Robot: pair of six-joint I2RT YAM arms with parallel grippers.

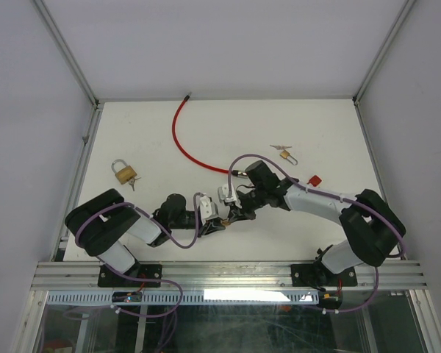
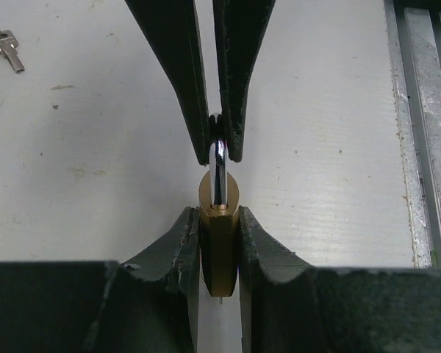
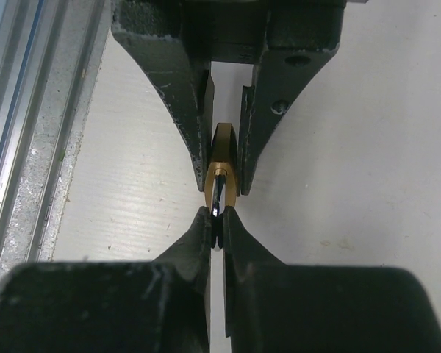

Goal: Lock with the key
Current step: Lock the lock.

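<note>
Two grippers share one brass padlock [image 2: 219, 239] above the table [image 1: 147, 132]: the left gripper [image 2: 219, 220] is clamped on its body, and the right gripper [image 3: 217, 224] pinches its steel shackle [image 2: 218, 173]. A key [image 2: 5, 45] lies well apart, ahead and left of the left gripper.

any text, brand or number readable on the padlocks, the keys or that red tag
No text can be read in any view.
held padlock: the brass edge facing the camera is bare, with no stamp showing.
loose padlock: too small to read.
key: blurred, nothing legible.
red tag: too small to show any marking.
</note>
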